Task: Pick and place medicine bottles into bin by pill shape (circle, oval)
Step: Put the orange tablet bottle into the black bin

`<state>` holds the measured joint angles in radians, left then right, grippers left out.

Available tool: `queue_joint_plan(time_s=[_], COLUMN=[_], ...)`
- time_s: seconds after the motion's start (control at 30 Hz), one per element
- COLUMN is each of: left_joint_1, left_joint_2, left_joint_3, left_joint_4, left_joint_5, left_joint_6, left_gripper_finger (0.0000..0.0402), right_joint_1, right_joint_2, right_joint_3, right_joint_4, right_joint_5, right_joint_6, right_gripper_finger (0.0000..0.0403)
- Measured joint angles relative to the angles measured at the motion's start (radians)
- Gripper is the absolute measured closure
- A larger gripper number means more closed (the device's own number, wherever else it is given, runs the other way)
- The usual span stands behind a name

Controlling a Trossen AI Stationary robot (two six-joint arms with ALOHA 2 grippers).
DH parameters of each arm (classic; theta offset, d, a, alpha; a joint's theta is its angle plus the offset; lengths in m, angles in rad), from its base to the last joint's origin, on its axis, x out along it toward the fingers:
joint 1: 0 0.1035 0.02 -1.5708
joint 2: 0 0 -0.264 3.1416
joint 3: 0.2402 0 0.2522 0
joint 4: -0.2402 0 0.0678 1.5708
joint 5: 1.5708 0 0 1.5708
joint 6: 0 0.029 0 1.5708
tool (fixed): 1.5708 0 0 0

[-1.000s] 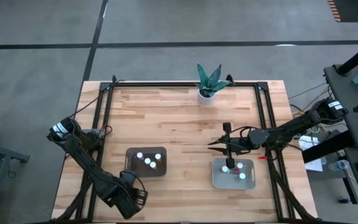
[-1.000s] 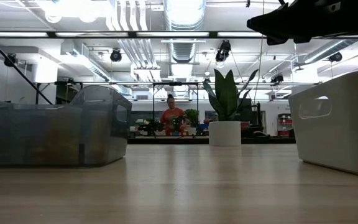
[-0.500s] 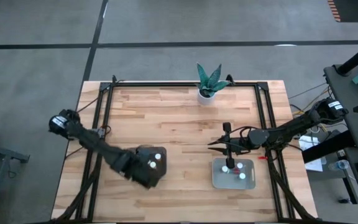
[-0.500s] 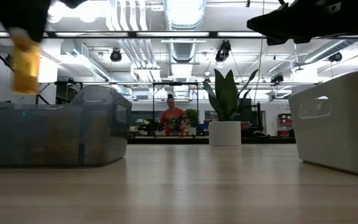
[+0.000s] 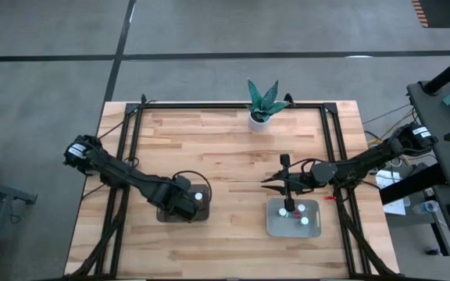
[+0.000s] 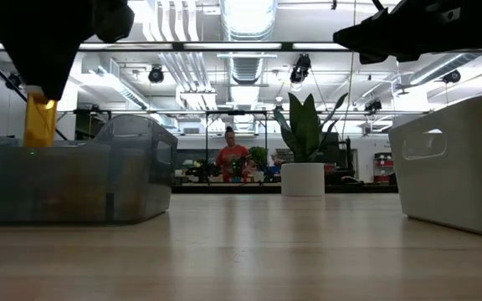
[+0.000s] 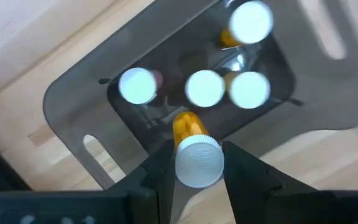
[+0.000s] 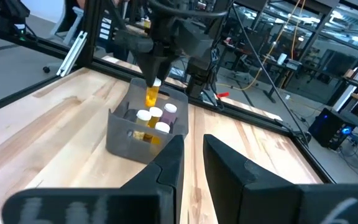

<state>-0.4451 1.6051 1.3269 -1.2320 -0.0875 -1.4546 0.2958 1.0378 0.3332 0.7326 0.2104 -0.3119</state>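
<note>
Pale wooden table framed by black rails, with bare planks between two bins.
The left gripper pinches an amber white-capped medicine bottle just above the dark smoky translucent bin, where four bottles stand. The right gripper hangs over the pale grey-green opaque bin's far edge, jaws slightly parted, holding nothing.

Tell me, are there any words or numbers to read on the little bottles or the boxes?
None can be read.
Medicine bottle held in the left end effector: plain white cap, orange body, no label showing.
Bottles standing in the dark bin: blank white caps and parts of the amber and purple bodies show.
Pale bin: bare wall, no writing.
White plant pot: no writing.
Signs in the room behind: too small to read.
</note>
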Motion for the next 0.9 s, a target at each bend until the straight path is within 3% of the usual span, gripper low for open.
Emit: queue_joint_plan(time_s=[0.9], left_joint_1=[-0.009], left_joint_2=[0.0], left_joint_3=[-0.169], left_joint_4=[0.171], left_joint_5=[0.03], left_joint_6=[-0.005], left_gripper_finger=[0.0305], right_joint_1=[0.0], right_joint_2=[0.0], right_joint_3=[0.0], right_joint_4=[-0.002], right_joint_5=[0.0], right_joint_6=[-0.002], right_gripper_finger=[0.0351])
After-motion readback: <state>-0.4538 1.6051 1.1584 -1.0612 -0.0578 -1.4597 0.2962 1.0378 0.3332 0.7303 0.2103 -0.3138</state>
